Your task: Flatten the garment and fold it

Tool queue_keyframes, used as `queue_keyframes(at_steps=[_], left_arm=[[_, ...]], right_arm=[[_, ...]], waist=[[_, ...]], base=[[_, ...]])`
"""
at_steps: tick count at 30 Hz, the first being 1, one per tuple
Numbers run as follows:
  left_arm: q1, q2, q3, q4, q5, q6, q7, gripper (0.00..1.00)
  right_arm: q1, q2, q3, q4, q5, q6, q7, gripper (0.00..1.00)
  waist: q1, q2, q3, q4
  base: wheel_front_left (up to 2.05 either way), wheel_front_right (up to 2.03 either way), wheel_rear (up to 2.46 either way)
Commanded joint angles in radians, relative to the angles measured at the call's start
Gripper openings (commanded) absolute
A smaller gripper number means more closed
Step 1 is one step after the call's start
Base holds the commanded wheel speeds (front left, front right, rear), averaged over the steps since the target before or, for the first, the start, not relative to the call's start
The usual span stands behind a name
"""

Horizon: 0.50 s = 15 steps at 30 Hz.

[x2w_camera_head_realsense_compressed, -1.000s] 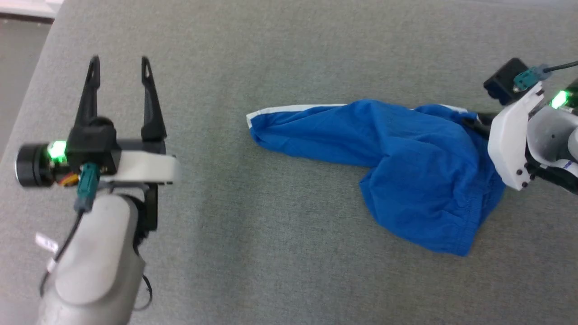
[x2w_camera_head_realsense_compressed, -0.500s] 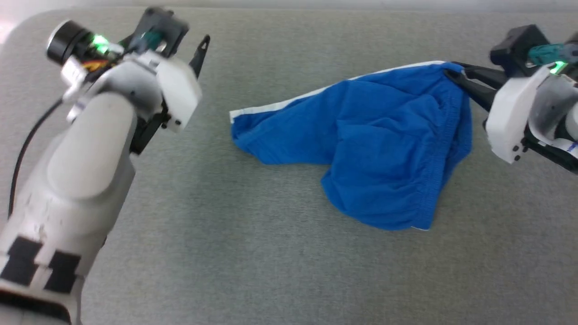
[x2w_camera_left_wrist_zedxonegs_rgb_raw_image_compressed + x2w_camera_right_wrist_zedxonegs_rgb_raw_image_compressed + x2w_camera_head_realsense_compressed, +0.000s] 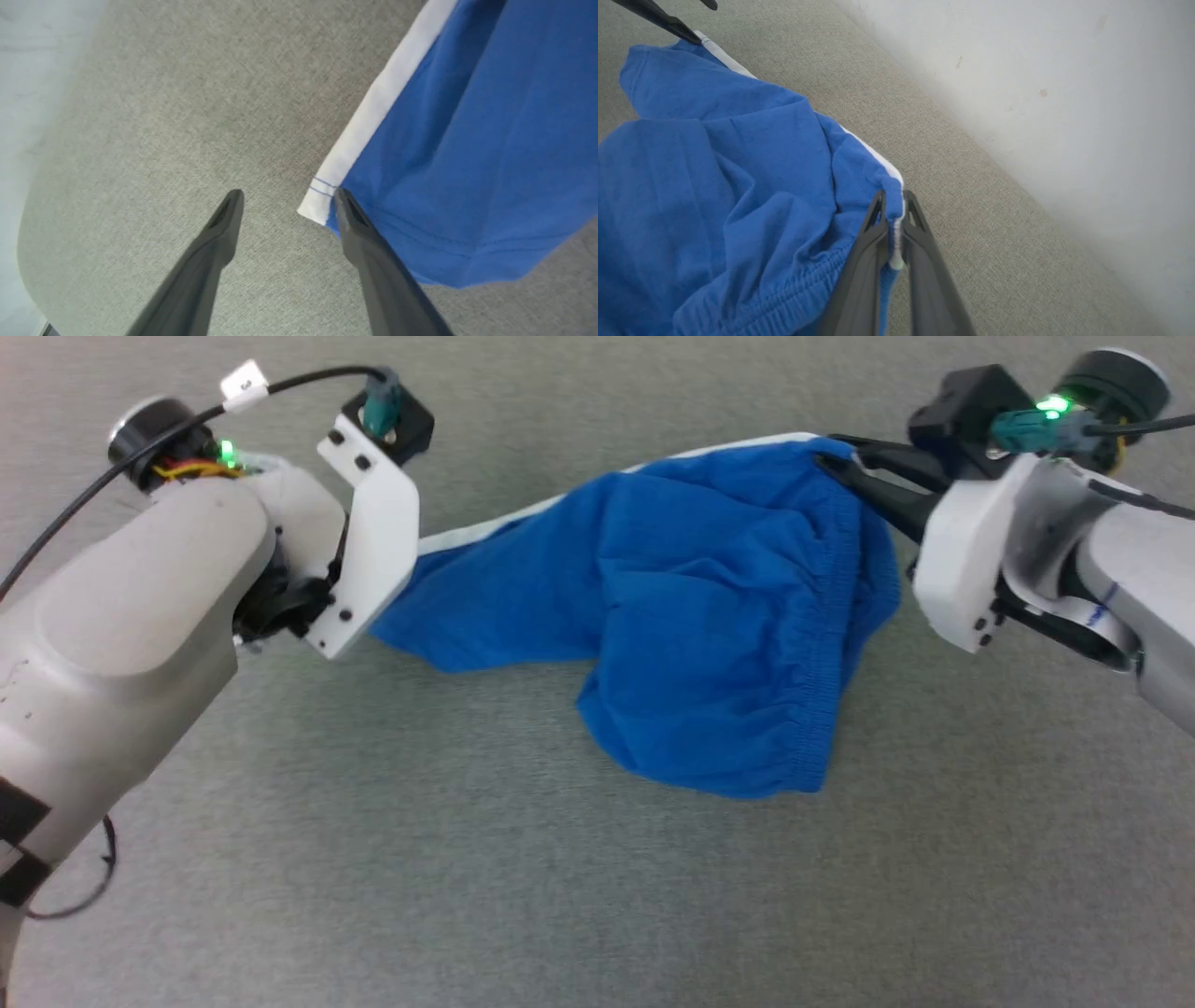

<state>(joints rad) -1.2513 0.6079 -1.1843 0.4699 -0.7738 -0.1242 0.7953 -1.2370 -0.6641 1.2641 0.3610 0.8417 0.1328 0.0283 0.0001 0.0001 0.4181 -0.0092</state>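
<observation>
Clamped shut on white-trimmed edge of shorts: R gripper. Spread wide, not gripping: L gripper, w/ shorts' white-banded corner betw. tips, against one finger. Bunched & wrinkled on grey surface, betw. both arms, nr pale wall.

Holding the left gripper with fingers spread apart above the grey woven desk. Touching the near corner of the blue garment with the right finger, and keeping the left finger over bare desk. Showing a white trim band along the garment's left edge, crossed by two thin blue stitch lines at that corner. Shading the desk just beside the band.
</observation>
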Motion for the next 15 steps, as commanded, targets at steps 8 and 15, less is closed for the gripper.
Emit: queue_keyframes(at_steps=[8,15], left_arm=[[-0.004,0.036,-0.093,-0.032,-0.055,-0.006,0.065,0.0],[0.007,0.029,-0.096,-0.073,-0.03,-0.006,-0.142,0.0]], right_arm=[[-0.019,0.049,0.014,0.026,-0.028,-0.002,-0.01,0.0],[-0.012,0.044,0.013,0.073,-0.057,-0.002,-0.149,0.0]], waist=[[-0.0001,-0.0001,0.056,-0.07],[-0.0001,-0.0001,-0.04,-0.034]], base=[[0.0,0.0,0.0],[0.0,0.0,0.0]])
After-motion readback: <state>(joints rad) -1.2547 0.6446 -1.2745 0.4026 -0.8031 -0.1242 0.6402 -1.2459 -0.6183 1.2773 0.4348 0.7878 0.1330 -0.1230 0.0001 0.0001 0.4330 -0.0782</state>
